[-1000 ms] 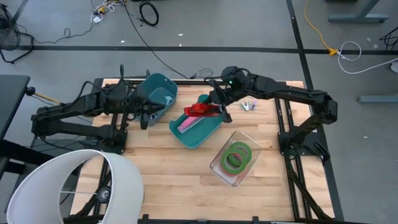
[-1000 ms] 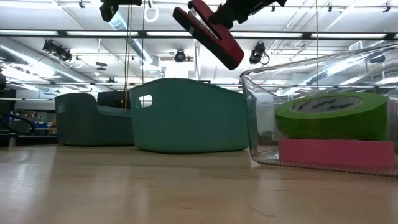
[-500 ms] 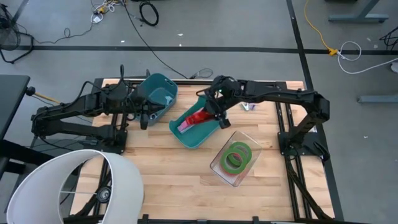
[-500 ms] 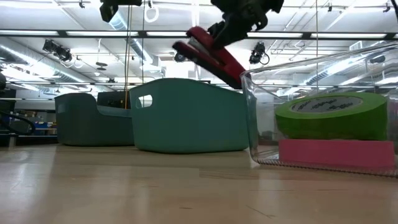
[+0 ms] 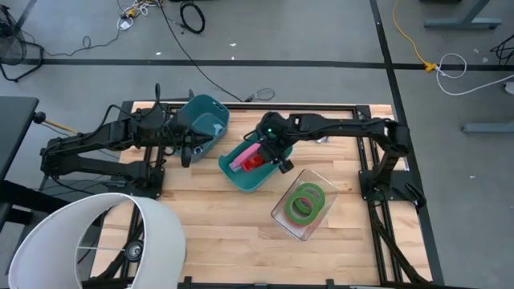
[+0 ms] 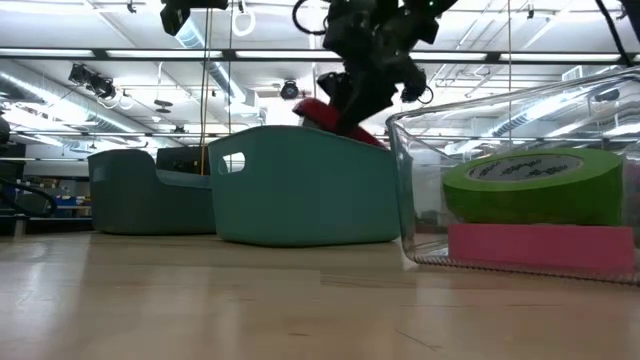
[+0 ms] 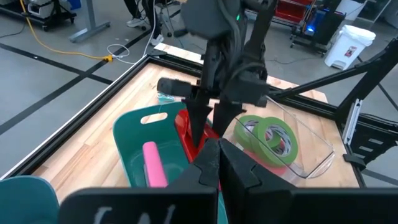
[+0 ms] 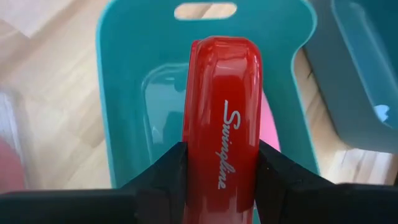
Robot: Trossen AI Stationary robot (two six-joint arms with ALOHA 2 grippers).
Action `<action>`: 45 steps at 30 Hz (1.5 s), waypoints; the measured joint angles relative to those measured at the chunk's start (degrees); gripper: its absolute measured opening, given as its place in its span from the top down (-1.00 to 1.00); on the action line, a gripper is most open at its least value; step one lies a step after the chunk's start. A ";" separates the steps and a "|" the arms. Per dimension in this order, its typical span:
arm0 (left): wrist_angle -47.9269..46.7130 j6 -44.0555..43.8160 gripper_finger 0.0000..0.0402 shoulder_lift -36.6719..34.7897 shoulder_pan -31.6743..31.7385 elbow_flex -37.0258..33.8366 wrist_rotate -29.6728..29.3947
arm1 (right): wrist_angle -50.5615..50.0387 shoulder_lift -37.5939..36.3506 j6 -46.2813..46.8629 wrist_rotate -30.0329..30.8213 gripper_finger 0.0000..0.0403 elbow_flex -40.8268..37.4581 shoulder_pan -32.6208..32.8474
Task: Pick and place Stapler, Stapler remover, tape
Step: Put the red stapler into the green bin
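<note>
My right gripper (image 5: 269, 152) is shut on a red stapler (image 8: 224, 118) and stands low over the middle teal bin (image 5: 233, 175). The stapler's front end is above the rim of that bin (image 6: 335, 118), which holds a pink object (image 7: 152, 165). Green tape rolls (image 5: 305, 201) lie flat in a clear container (image 5: 283, 218) near the right. In the low view a green roll (image 6: 530, 185) rests on a pink one. My left gripper (image 5: 186, 152) is shut and empty beside the left teal bin (image 5: 201, 116). My right gripper pinches the stapler's two long sides (image 8: 189, 168) between its two fingers, near the stapler's rear end. The fingers (image 8: 165, 171) slant down from the table's right and lie along it. The stapler is tilted, its front end above the bin's rim.
The left teal bin holds a small pale blue object (image 8: 379, 112). The clear container's left wall (image 6: 420, 190) stands close to the middle bin. Bare wood lies along the table's near side (image 5: 217, 233). A white lampshade-like thing (image 5: 88, 241) overlaps the near left corner.
My right gripper has carried the stapler almost straight down toward the bin. The stapler has tipped, its front end still above the bin's rim.
</note>
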 joint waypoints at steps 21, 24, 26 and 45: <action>-0.07 0.04 0.98 0.04 0.00 0.00 -0.25 | -0.61 5.19 -7.13 6.63 0.34 0.00 1.29; -0.07 0.09 0.98 0.04 -0.01 0.00 -0.40 | -0.98 5.19 -7.24 6.54 0.34 0.00 1.29; -0.07 0.07 0.98 0.04 0.00 0.00 -0.43 | -0.62 5.60 -7.56 5.76 0.34 0.00 1.26; -0.09 0.00 0.93 0.04 -0.02 0.00 -0.80 | -1.42 8.44 -6.64 5.62 0.22 0.02 1.29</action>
